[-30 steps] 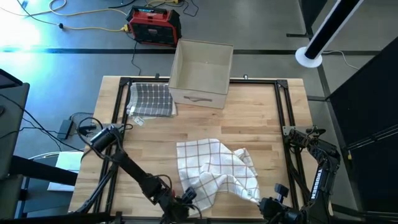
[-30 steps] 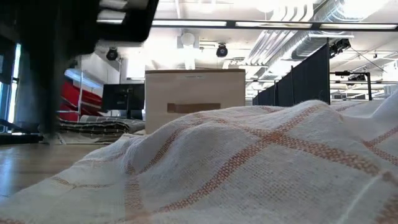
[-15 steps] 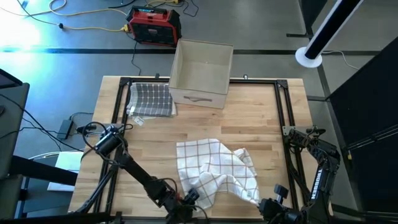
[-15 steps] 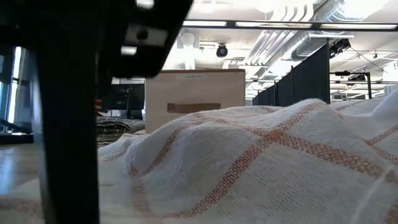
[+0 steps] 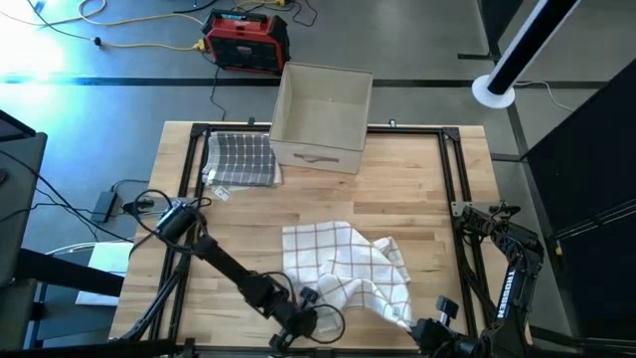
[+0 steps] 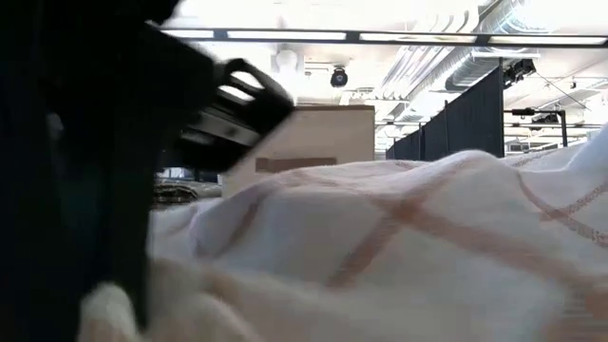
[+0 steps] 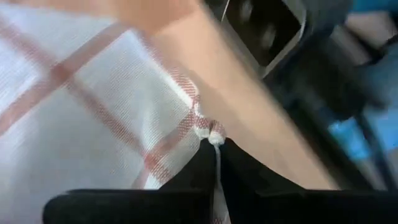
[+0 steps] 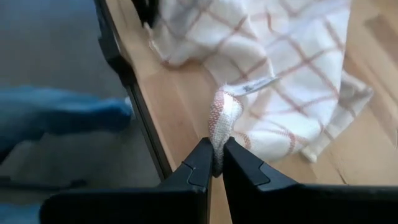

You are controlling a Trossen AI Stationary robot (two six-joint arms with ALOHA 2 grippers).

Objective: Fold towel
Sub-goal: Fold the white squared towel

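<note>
Checked towel (image 5: pixel 348 268) lies crumpled on near half of wooden bench (image 5: pixel 397 189), toward right of centre. Left end effector (image 7: pixel 214 152) at towel's near-left corner, fingers pinched on hem. Right end effector (image 8: pixel 214 165) at near-right edge, fingers pressed on bunched fold. Cardboard box (image 5: pixel 320 117) at far bench edge; dark grid cloth (image 5: pixel 241 159) just left of box.

Towel (image 5: pixel 348 268) front-centre on table (image 5: pixel 417 189); box (image 5: pixel 320 117) at back edge; folded cloth (image 5: pixel 241 159) left of box.
</note>
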